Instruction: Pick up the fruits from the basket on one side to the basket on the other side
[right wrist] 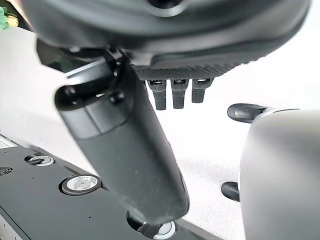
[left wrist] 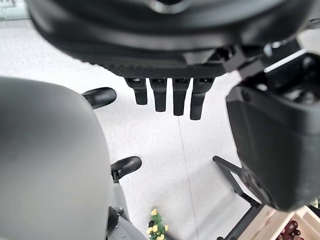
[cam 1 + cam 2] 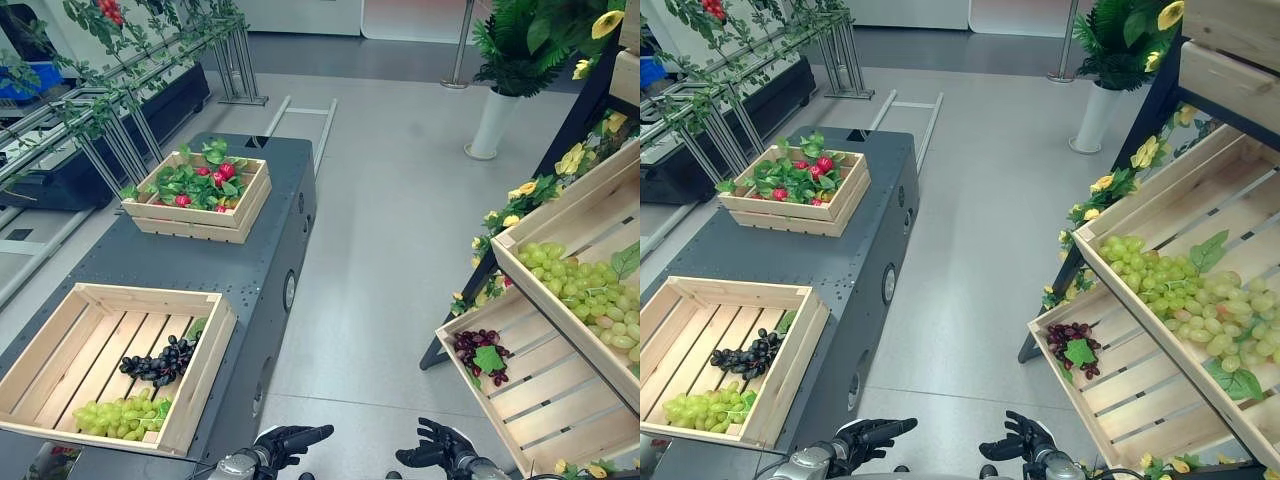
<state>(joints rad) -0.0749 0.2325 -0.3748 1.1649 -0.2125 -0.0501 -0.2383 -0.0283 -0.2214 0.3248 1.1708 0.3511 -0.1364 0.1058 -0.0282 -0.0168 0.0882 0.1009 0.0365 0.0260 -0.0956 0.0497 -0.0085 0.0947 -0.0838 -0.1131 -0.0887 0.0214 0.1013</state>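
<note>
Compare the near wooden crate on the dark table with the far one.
The near crate is mostly bare slats, holding one green grape bunch and one dark grape bunch; the far crate is packed with leaves and red fruits. The near crate sits at the table's front end, the far crate at its back. Both are pale wood.

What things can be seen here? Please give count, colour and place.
table: one, dark grey, left
near crate: one, wooden, table's near end
black grapes: one bunch, near crate
green bunch: one, near crate
far crate: one, wooden, table's far end
red fruits: several, among leaves, far crate
upper crate: one, wooden, right shelf
green grape pile: one, upper crate
lower crate: one, wooden, right shelf
dark red grapes: one bunch, lower crate
vase: one, white, far floor
left hand: dark, open, bottom edge
right hand: dark, open, bottom edge
</note>
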